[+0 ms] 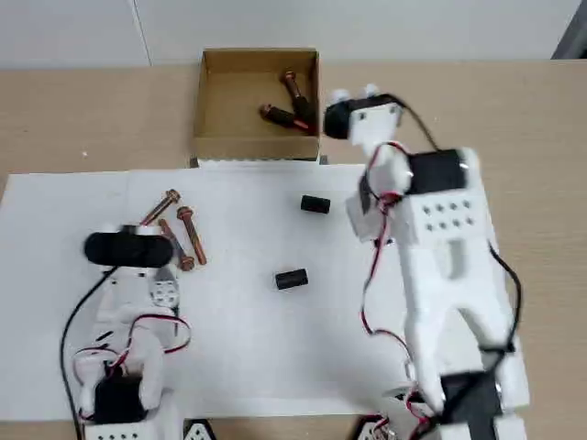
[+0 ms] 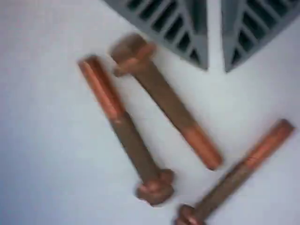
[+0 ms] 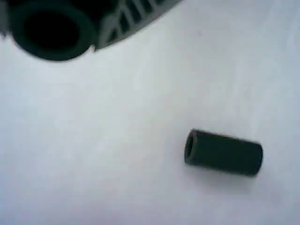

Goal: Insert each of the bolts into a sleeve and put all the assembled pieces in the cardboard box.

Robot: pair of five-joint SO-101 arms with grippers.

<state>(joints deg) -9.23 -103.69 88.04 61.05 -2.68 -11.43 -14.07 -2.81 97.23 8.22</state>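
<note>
Left end effector (image 2: 215,69): spread, above three bolts (image 2: 164,101) lying on white paper (image 1: 238,348).
Right end effector (image 3: 49,33): pinching held sleeve (image 3: 47,29), loose sleeve (image 3: 222,152) nearby.
Cardboard box (image 1: 206,101): two assembled pieces (image 1: 282,115) inside.

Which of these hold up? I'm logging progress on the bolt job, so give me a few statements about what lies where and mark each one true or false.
1. Three bolts lie loose on the white paper. True.
2. The cardboard box is empty. False: two assembled pieces lie in it.
3. The left gripper grips a bolt. False: it is open above the bolts, with nothing between its fingers.
4. Two sleeves lie loose on the paper, apart from each other. True.
5. The right gripper holds a third sleeve. True.
</note>
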